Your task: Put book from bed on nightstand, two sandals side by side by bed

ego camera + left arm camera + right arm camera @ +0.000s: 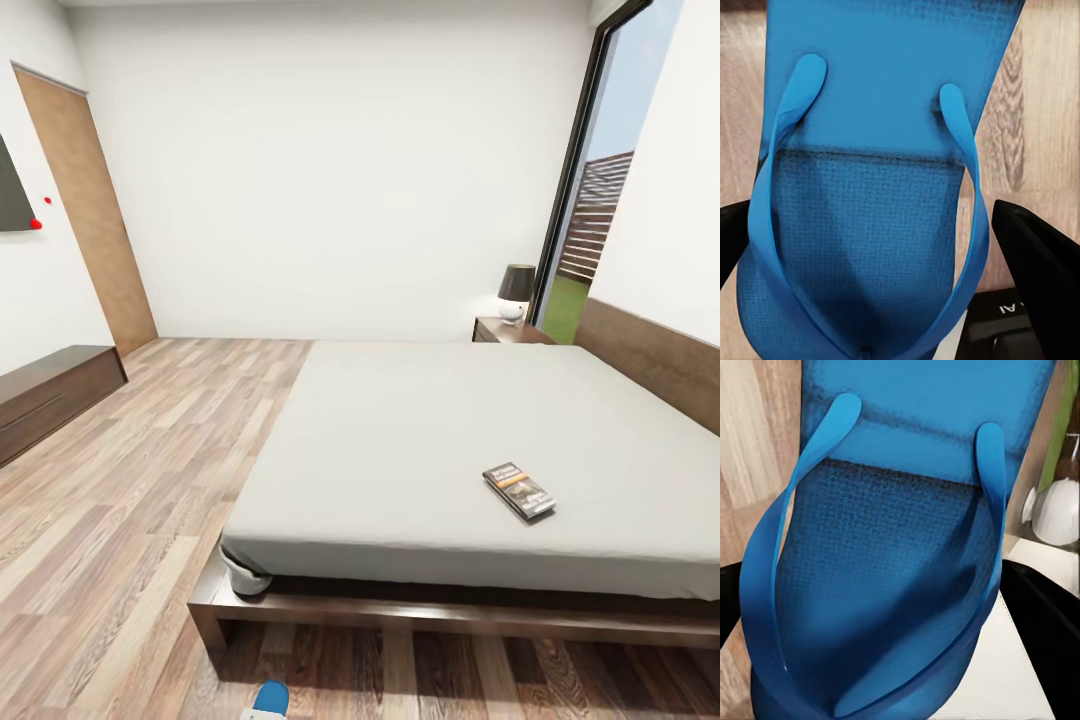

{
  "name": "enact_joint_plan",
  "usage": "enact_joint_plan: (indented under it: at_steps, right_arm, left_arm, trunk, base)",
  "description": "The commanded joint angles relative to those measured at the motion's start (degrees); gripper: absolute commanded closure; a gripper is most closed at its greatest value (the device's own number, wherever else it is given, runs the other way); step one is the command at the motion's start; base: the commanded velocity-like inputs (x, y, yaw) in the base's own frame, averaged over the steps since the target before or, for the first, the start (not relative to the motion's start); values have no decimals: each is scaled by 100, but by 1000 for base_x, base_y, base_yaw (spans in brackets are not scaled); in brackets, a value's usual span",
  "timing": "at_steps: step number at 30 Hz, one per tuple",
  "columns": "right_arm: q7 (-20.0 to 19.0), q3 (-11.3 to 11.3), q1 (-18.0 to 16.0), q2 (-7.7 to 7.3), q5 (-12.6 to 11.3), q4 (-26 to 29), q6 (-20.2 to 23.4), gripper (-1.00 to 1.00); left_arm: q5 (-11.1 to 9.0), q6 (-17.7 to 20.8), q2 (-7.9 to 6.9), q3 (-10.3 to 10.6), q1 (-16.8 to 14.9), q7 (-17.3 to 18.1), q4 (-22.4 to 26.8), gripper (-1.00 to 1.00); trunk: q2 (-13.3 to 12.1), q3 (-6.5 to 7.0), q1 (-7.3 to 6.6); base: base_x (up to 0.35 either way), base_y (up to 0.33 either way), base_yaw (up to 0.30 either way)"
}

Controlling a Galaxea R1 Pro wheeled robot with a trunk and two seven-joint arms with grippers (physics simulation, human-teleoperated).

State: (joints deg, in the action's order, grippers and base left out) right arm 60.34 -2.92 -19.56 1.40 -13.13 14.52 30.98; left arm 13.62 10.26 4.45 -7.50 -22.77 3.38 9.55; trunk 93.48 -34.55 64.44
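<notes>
The bedroom has white walls (330,150) and a wood-plank floor (120,500), with a tall black-framed window (600,170) at the far right showing a slatted fence outside. The bed (460,450), a low dark-brown platform with a smooth grey mattress, takes up most of the head view, its headboard (655,360) along the right wall. A long dark dresser (50,395) stands against the left wall, beside a wooden door (85,210). A nightstand (510,331) sits at the far side of the bed near the window, carrying a small lamp (515,292) with a dark shade. The book (518,490) lies flat on the mattress, toward the near edge and right of centre. In the left wrist view a blue sandal (870,202) sits between the black fingers (1039,262) of the left claw (870,255), which flank it on both sides, so the claw appears closed on it; its tip shows at the bottom edge of the head view. In the right wrist view the second sandal (900,562) lies likewise between the fingers (1046,615) of the right claw (881,615), apparently gripped the same way.
</notes>
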Motion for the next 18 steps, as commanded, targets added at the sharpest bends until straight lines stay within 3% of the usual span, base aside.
enact_joint_plan:
  at_steps: [1, 6, 18]
  right_arm:
    - [80, -30, -4, 0, -47, 8, 64, 100]
    - [294, -35, -11, 7, -61, -19, 142, 100]
    - [332, -53, -7, 38, -68, -93, 158, 100]
  left_arm:
    - [60, 37, 3, -50, 0, 35, 16, 100]
    - [62, 37, 5, -50, 0, 24, 13, 100]
    - [78, 23, 0, -50, 0, 18, 12, 100]
  trunk:
    - [3, -6, 0]
    - [83, -42, 43]
    - [123, -60, 65]
  base:
    - [0, 0, 0]
    - [0, 0, 0]
    - [0, 0, 0]
